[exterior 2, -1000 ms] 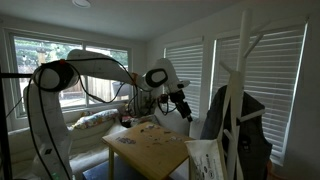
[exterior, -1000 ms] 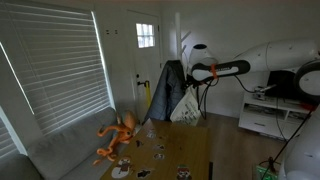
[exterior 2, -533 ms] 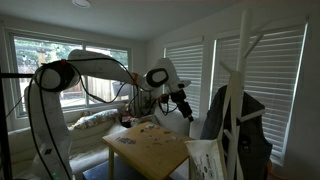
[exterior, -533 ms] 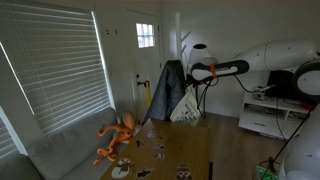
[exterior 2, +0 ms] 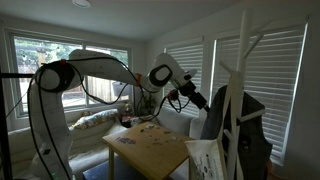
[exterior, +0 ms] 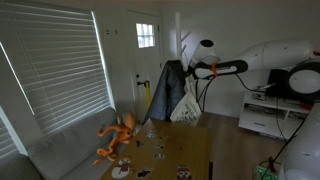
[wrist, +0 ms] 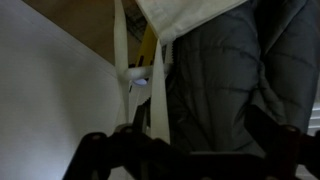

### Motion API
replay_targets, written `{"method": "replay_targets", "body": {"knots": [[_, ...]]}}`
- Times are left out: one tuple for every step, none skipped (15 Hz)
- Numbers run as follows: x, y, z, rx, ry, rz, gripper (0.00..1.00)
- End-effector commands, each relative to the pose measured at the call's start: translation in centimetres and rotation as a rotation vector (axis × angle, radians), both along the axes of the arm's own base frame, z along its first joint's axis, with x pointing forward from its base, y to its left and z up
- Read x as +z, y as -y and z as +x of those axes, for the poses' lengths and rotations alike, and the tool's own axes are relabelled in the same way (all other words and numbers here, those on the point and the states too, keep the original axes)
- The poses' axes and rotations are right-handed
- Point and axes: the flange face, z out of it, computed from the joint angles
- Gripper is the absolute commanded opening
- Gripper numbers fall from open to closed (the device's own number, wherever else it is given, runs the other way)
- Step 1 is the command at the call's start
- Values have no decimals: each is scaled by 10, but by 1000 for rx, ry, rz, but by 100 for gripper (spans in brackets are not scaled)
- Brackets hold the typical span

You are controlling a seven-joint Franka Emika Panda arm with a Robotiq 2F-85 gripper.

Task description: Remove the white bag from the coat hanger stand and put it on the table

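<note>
The white bag (exterior: 186,105) hangs by its long handles on the coat hanger stand (exterior 2: 236,70), next to a dark grey jacket (exterior: 168,92). In an exterior view the bag (exterior 2: 205,160) shows its print low on the pole. My gripper (exterior: 189,71) is open and empty, close in front of the jacket and the handles, near the top of the stand; it also shows in an exterior view (exterior 2: 198,98). In the wrist view my dark fingers (wrist: 190,152) stand wide apart, with the bag's handles (wrist: 158,100), pale bag fabric (wrist: 190,15) and the jacket (wrist: 235,80) behind. The wooden table (exterior: 178,150) is below.
An orange octopus toy (exterior: 118,138) sits on the sofa and several small objects lie on the table (exterior 2: 155,150). A grey sofa (exterior: 60,150) stands under the blinds. A white cabinet (exterior: 265,118) stands behind the arm. The jacket (exterior 2: 245,135) covers much of the stand.
My gripper has moved closer to the stand and the jacket and turned a little. The bag and the jacket hang as before.
</note>
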Motion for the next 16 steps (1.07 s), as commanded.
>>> {"method": "replay_targets", "body": {"knots": [[13,25,11,-40,49,-32,100],[13,31,15,-42,55,-37,100],[16,35,17,-45,60,-47,100],[17,39,22,-39,65,-48,100],[18,41,25,-40,70,-53,100],[18,43,30,-40,75,-63,100],[17,45,34,-32,78,-66,100],[17,46,39,-27,83,-69,100],[17,47,43,-23,88,-73,100],[17,48,47,-23,90,-79,100],[16,51,50,-25,92,-89,100],[16,53,53,-26,94,-93,98],[15,55,54,-29,94,-94,91],[15,57,56,-32,94,-96,74],[15,59,57,-34,93,-99,69],[15,60,58,-37,93,-102,63]]}}
